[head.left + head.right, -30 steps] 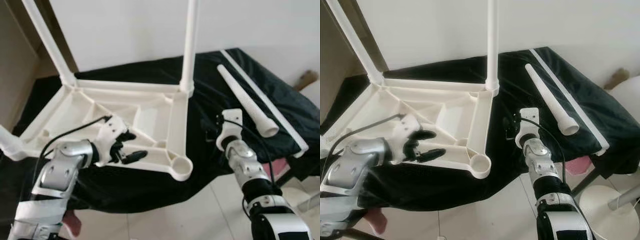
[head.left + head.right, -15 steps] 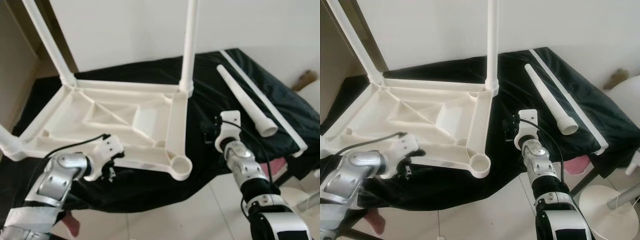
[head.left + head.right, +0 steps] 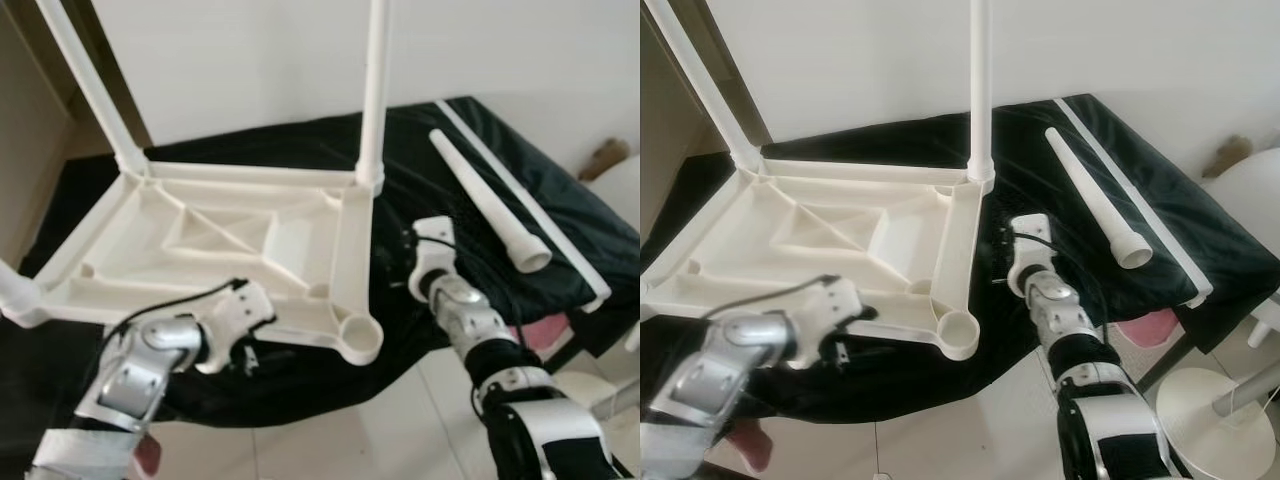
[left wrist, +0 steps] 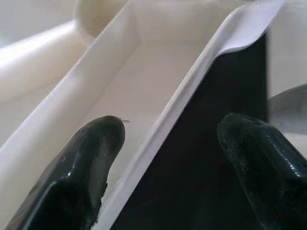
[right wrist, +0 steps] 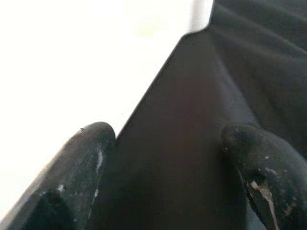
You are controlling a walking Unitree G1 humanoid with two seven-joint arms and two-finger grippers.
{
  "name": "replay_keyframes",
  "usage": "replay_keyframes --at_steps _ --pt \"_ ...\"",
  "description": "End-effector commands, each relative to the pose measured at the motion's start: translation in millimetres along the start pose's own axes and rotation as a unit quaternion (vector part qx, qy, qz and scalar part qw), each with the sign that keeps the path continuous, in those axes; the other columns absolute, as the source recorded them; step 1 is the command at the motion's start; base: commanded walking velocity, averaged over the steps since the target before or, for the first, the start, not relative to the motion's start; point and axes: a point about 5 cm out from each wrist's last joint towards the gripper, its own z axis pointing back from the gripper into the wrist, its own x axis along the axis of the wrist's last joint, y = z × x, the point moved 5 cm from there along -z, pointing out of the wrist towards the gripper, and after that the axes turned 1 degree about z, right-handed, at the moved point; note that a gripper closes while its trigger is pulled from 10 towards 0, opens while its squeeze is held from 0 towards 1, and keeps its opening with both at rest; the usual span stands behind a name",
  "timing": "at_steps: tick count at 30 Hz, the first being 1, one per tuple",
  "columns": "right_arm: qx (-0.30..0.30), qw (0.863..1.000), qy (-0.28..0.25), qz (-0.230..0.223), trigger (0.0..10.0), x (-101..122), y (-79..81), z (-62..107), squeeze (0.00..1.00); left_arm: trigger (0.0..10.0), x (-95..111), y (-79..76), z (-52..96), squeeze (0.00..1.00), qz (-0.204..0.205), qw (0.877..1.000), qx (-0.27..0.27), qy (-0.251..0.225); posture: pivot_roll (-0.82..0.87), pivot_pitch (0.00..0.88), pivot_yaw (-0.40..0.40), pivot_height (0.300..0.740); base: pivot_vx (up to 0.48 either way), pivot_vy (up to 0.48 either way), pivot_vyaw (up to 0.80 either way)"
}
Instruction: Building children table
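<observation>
The white children's table top [image 3: 215,235] lies upside down on black cloth. Two legs [image 3: 375,90] stand upright in its far corners, and a third [image 3: 15,295] shows at the near left. The near right socket [image 3: 360,340] is empty. A loose white leg [image 3: 480,195] lies on the cloth to the right. My left gripper [image 3: 245,345] is open at the table's front rim; in the left wrist view its fingers [image 4: 86,163] straddle that rim [image 4: 192,96]. My right gripper [image 3: 1000,262] is open just beside the table's right side, over the cloth [image 5: 192,96].
A long white strip [image 3: 530,203] lies along the cloth's right edge. A round white stool [image 3: 1225,410] stands on the tiled floor at the lower right. The wall is close behind the table. Something pink [image 3: 545,330] hangs under the cloth's right edge.
My left gripper has come off the table's underside, dropped to the front rim and slid right along it. My right gripper has moved left, closer to the table's side.
</observation>
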Motion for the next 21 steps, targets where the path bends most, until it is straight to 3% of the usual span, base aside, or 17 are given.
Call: replay_keyframes --at_steps 1,3,5,7,11,21 --pt "0.025 1.0 0.017 0.006 10.0 -4.0 11.2 -2.9 0.0 10.0 -10.2 -19.0 -11.5 0.0 0.028 0.999 -0.045 0.008 0.04 0.0 0.026 0.74 0.0 0.0 0.0" --pt "0.038 0.999 0.016 0.01 10.0 -3.0 15.9 -4.1 0.0 10.0 -5.8 -22.2 -16.3 0.0 0.029 0.998 -0.048 0.0 0.05 0.0 0.024 0.74 0.0 0.0 0.0" --pt "0.061 0.998 0.015 0.025 10.0 1.3 25.0 -7.9 0.0 10.0 7.6 -28.6 -31.4 0.0 0.033 0.998 -0.053 -0.021 0.06 0.0 0.014 0.74 0.0 0.0 0.0" --pt "0.063 0.998 0.016 0.025 10.0 1.8 25.9 -8.6 0.0 10.0 9.6 -28.9 -33.9 0.0 0.034 0.998 -0.052 -0.023 0.06 0.0 0.014 0.74 0.0 0.0 0.0" --pt "0.055 0.998 0.015 0.03 10.0 8.3 23.8 -12.5 0.0 10.0 19.8 -31.5 -50.0 0.0 0.032 0.998 -0.049 -0.03 0.07 0.0 0.009 0.74 0.0 0.0 0.0" --pt "0.03 0.999 0.009 0.021 10.0 14.5 14.5 -15.2 0.0 10.0 38.6 -32.8 -72.3 0.0 0.027 0.998 -0.034 -0.049 0.07 0.0 0.011 0.74 0.0 0.0 0.0"
